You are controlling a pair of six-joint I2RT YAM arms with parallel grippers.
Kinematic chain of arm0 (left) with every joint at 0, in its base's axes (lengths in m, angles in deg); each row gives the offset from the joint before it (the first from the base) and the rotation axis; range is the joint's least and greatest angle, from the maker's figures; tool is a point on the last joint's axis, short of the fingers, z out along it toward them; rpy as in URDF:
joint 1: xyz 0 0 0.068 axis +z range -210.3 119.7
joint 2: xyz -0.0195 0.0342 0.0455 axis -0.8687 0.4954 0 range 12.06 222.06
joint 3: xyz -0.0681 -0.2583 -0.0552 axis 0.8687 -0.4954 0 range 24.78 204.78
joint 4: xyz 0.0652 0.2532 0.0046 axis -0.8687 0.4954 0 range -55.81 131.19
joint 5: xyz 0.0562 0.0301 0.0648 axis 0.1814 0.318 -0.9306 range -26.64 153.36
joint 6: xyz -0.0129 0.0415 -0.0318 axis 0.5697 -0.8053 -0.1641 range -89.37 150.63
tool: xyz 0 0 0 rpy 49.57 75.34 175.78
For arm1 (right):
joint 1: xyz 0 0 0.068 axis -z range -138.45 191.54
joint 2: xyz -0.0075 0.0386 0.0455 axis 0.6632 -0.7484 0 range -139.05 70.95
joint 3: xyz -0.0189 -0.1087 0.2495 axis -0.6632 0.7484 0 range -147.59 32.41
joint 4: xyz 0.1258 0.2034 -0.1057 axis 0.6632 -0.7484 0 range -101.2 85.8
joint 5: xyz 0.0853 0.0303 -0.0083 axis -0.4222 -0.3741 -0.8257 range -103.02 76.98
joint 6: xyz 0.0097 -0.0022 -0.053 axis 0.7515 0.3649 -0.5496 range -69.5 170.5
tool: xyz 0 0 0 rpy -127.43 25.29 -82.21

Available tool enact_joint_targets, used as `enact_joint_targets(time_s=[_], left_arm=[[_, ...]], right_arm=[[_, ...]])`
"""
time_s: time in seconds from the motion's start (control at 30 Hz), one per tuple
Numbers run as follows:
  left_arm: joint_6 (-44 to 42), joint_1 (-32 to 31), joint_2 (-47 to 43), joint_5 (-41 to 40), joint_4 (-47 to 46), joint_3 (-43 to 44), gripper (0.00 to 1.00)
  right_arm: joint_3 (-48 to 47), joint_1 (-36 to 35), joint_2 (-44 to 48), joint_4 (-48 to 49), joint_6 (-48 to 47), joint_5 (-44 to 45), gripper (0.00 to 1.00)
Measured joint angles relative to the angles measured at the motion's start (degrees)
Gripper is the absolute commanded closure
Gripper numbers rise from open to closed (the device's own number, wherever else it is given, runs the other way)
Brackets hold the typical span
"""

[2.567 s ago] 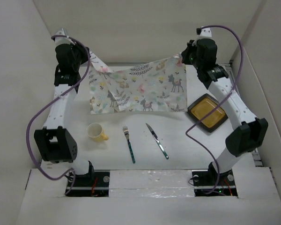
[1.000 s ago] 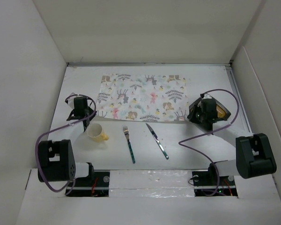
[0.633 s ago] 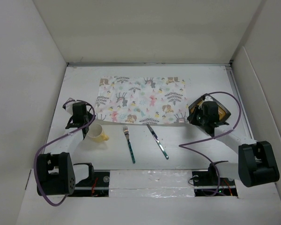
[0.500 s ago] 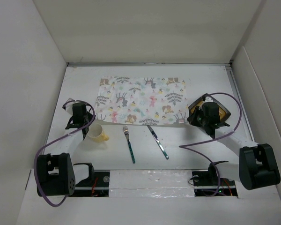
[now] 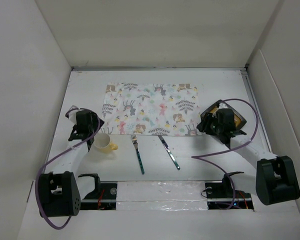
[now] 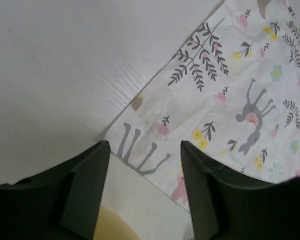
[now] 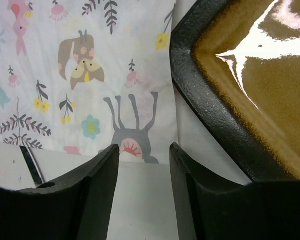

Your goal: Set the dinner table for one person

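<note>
The animal-print placemat [image 5: 150, 109] lies flat on the white dinner table [image 5: 85, 87]. My left gripper [image 5: 94, 125] hovers open over the mat's near-left corner [image 6: 155, 145], nothing between its fingers [image 6: 85, 195]. A yellow mug [image 5: 104, 142] stands just beside it, and its rim [image 6: 110, 227] shows low in the left wrist view. My right gripper [image 5: 206, 126] is open above the mat's near-right corner [image 7: 140, 145], holding nothing. A brown plate with a black rim [image 7: 250, 90] sits immediately to its right, partly hidden under the wrist [image 5: 235, 117].
A fork [image 5: 138, 154] and a knife [image 5: 168, 150] lie side by side on the table nearer than the mat; the knife's tip [image 7: 32, 167] shows in the right wrist view. Pale upright panels [image 5: 35, 75] close in the left, far and right sides.
Both grippers have opened and let go of the placemat's near corners. The mat has been drawn a little toward the near edge and now rests flat.
</note>
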State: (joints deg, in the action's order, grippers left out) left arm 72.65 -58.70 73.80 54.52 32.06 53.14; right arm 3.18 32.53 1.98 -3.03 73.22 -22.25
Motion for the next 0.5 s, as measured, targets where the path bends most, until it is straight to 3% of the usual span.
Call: enact_joint_targets(time_s=[0.17, 0.3, 0.4, 0.5], left_arm=[[-1.2, 0.0, -1.4, 0.2, 5.7, 12.4, 0.31], [-4.6, 0.0, -2.2, 4.4, 5.9, 26.8, 0.46], [-7.1, -0.4, -6.5, 11.5, 4.5, 30.6, 0.5], [-8.4, -1.7, -13.7, 20.1, 4.0, 28.5, 0.51]], right_arm=[[-4.1, 0.0, 3.8, -3.9, -0.1, -0.3, 0.43], [-6.6, 0.4, 10.5, -4.9, 0.5, 2.8, 0.43], [-6.5, 3.1, 15.7, -5.5, 2.9, 8.2, 0.31], [-5.4, 8.4, 19.3, -5.9, 5.6, 13.7, 0.18]])
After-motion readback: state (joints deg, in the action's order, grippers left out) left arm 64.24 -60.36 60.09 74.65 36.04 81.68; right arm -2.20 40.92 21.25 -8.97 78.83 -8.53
